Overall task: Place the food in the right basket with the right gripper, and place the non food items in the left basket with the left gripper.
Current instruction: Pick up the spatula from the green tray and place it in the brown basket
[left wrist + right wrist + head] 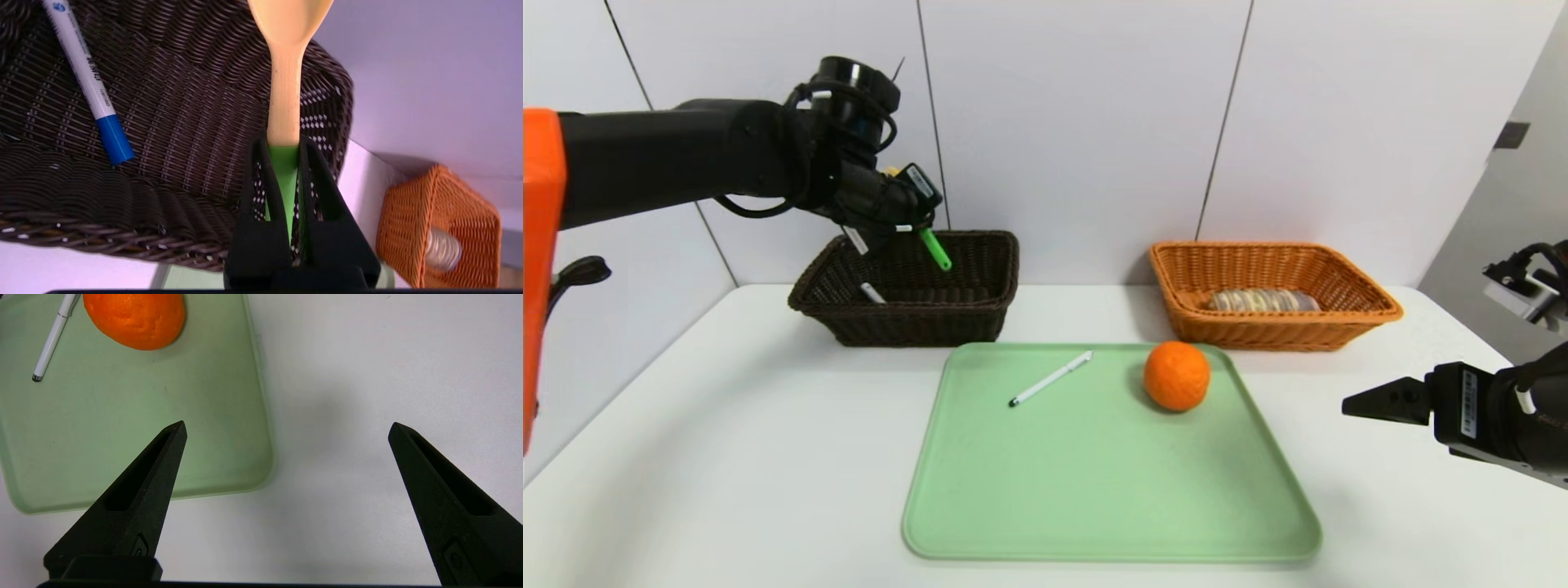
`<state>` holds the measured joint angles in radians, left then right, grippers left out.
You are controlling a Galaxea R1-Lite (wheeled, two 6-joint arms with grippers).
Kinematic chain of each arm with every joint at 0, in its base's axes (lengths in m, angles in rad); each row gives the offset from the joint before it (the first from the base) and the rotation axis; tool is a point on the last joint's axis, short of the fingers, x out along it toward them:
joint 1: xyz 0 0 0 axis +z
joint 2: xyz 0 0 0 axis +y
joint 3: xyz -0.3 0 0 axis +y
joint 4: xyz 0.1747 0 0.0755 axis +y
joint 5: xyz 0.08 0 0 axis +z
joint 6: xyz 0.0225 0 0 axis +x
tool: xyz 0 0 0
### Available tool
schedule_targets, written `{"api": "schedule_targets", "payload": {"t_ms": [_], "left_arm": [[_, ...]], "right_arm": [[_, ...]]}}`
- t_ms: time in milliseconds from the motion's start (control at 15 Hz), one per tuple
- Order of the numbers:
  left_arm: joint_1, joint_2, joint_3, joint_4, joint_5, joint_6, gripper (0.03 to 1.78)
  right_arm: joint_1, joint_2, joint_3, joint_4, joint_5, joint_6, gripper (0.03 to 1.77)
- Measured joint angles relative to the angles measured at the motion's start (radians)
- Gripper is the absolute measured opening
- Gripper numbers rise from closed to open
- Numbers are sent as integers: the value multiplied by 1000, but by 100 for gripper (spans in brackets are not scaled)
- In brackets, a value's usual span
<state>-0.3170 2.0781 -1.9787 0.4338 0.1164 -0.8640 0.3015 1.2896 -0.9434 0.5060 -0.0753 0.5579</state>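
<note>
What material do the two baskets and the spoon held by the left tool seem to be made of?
Dark basket and orange basket: woven wicker or a plastic imitation, judging by the ribbed strands; I cannot tell which.
Spoon: the pale matte head looks like wood or bamboo, and the green handle, smooth and uniform, is probably silicone or plastic. The left tool is clamped on the handle.

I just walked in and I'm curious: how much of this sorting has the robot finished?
Done: the marker lies in the dark basket, and the striped roll in the orange basket. In hand: the left gripper holds the pasta spoon over the dark basket. Left: the pen and orange on the green tray; the right gripper waits open.
</note>
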Motion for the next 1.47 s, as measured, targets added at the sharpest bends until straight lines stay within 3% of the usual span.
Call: {"api": "schedule_targets", "payload": {"t_ms": [267,600,867,933,1133,1467], "left_arm": [[54,77,0,-10,-14,-123,12],[77,110,0,-9,-61,-169,12],[88,126,1,3,-64,-171,12],[89,130,1,3,-63,-171,34],[88,137,1,1,-64,-166,77],[88,113,0,0,-59,-140,121]], "right_arm": [[-2,1,9,-1,0,-1,171],[-3,2,23,-1,0,0,171],[-3,2,26,-1,0,0,171],[-3,2,25,-1,0,0,171],[-3,1,25,-1,1,-1,171],[-3,0,20,-1,1,0,171]]}}
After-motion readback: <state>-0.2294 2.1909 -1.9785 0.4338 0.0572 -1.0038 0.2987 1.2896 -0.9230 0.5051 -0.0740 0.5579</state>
